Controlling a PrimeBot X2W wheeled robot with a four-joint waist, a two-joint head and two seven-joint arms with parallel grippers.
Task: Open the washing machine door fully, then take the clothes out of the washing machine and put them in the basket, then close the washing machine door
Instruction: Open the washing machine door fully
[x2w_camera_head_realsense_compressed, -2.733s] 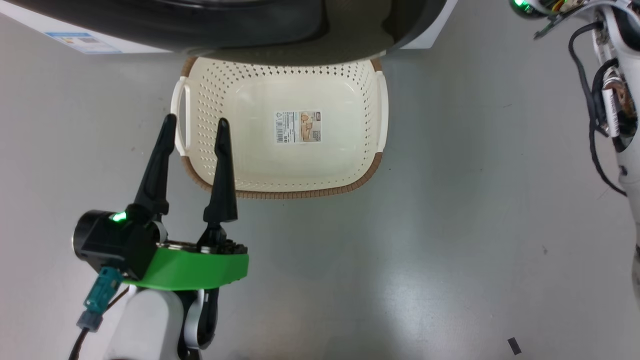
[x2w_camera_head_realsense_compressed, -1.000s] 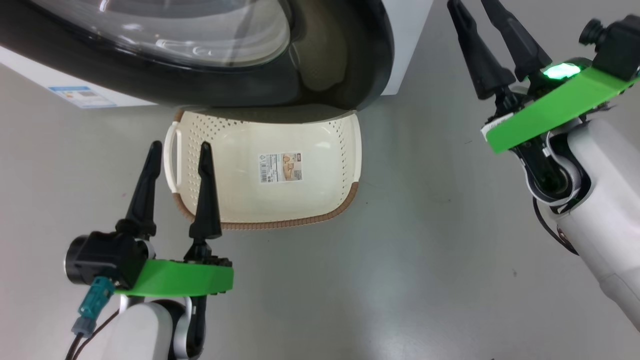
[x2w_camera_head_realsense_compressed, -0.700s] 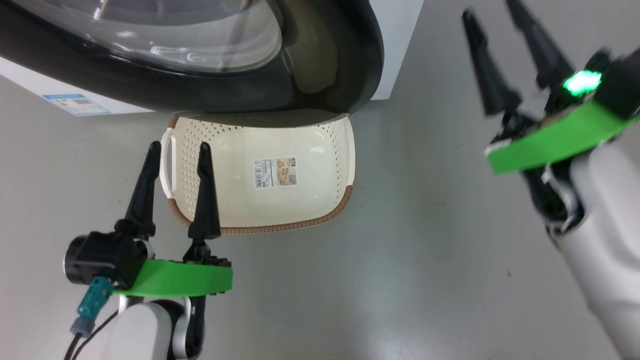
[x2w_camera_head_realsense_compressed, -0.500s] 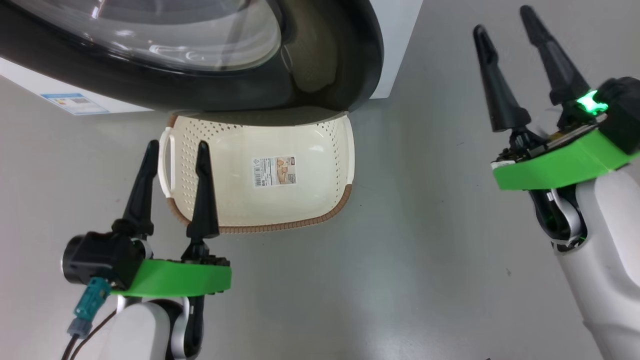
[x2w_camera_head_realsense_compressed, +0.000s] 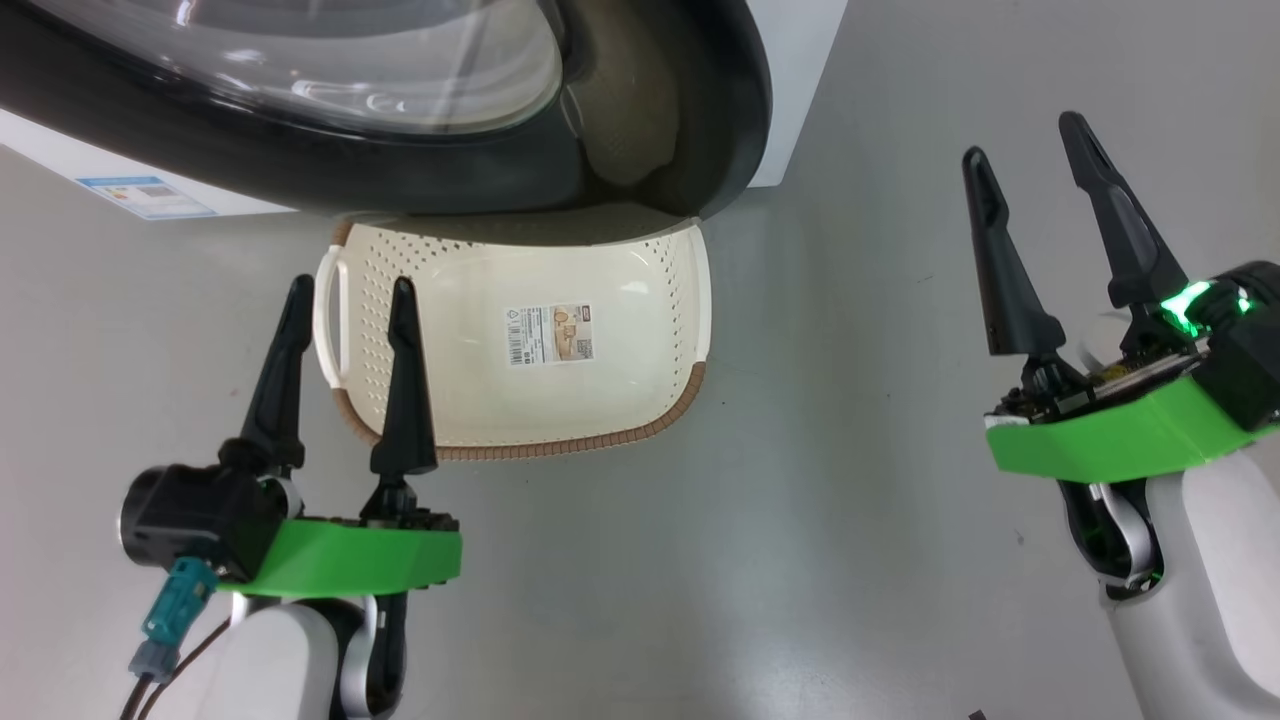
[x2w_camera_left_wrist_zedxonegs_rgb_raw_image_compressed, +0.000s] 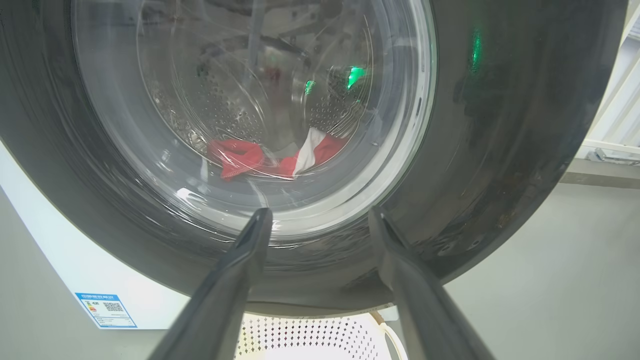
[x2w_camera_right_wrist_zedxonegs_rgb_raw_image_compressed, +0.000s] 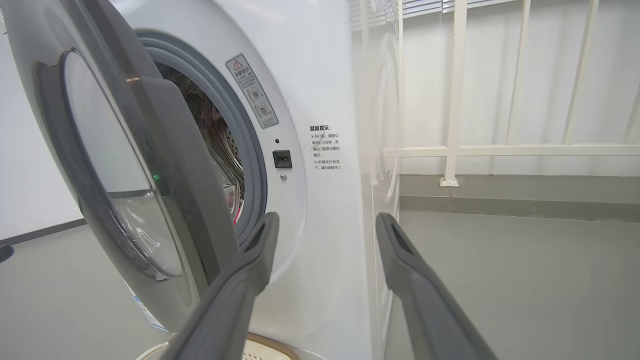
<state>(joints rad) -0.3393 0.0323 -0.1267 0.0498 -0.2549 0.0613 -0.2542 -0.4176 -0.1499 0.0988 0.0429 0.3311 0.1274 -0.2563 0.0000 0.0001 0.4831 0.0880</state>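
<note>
The washing machine door (x2w_camera_head_realsense_compressed: 640, 150), black-rimmed with a bulging glass window, stands partly open and overhangs the far edge of the basket (x2w_camera_head_realsense_compressed: 690, 300). The cream basket sits on the floor with nothing in it but a label. Through the door glass (x2w_camera_left_wrist_zedxonegs_rgb_raw_image_compressed: 250, 100) the red clothes (x2w_camera_left_wrist_zedxonegs_rgb_raw_image_compressed: 240, 157) lie low in the steel drum. The right wrist view looks past the door's edge (x2w_camera_right_wrist_zedxonegs_rgb_raw_image_compressed: 165, 165) at the washing machine (x2w_camera_right_wrist_zedxonegs_rgb_raw_image_compressed: 320, 75) and its grey gasket (x2w_camera_right_wrist_zedxonegs_rgb_raw_image_compressed: 255, 165). My left gripper (x2w_camera_head_realsense_compressed: 350, 288) is open beside the basket's left handle. My right gripper (x2w_camera_head_realsense_compressed: 1023, 140) is open to the right of the door, holding nothing.
Grey floor (x2w_camera_head_realsense_compressed: 850, 450) lies open between my two arms and to the basket's right. A blue-and-white sticker (x2w_camera_head_realsense_compressed: 145, 197) marks the washer's lower front. A white railing (x2w_camera_right_wrist_zedxonegs_rgb_raw_image_compressed: 455, 100) and wall stand behind the machine on its right side.
My right arm has swung into the head view from the top right and come down to mid right, fingers now apart. The left arm has barely shifted. The head camera tilted up a little.
</note>
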